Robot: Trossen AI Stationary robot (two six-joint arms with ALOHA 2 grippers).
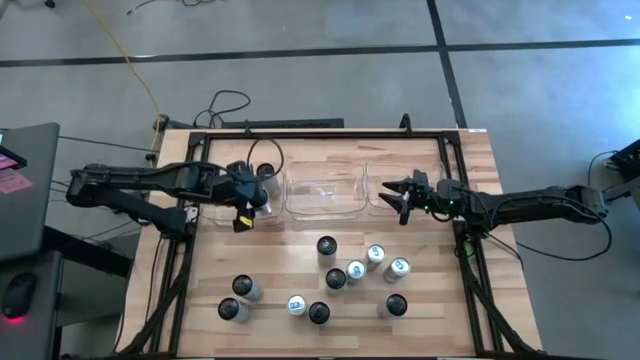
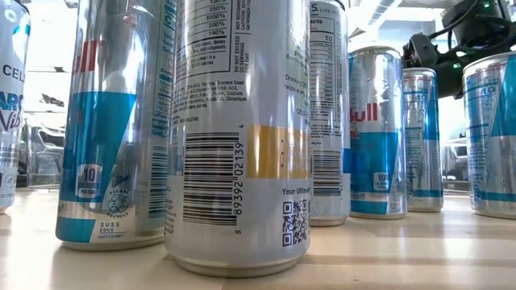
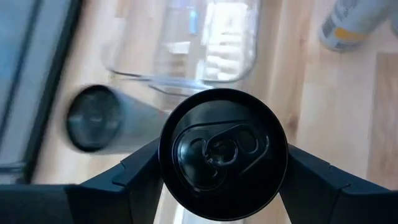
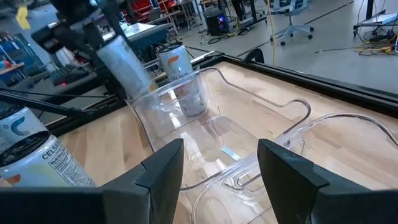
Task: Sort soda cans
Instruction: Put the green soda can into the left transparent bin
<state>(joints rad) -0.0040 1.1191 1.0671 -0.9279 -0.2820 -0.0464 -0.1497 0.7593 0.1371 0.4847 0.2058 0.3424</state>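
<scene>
Left bin (image 1: 262, 190) holds one dark-topped can (image 1: 265, 171); left gripper (image 1: 247, 200) clamps another black-topped can (image 3: 222, 153) above it; right gripper (image 1: 400, 200) gapes empty over the right bin (image 1: 385, 172).

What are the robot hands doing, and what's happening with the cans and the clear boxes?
left hand, closed on a dark-topped can above the left bin
right hand, open and empty, above the right bin
second can, standing inside the left bin
middle bin, no cans in it
table cans, ten, upright, not in any bin
</scene>
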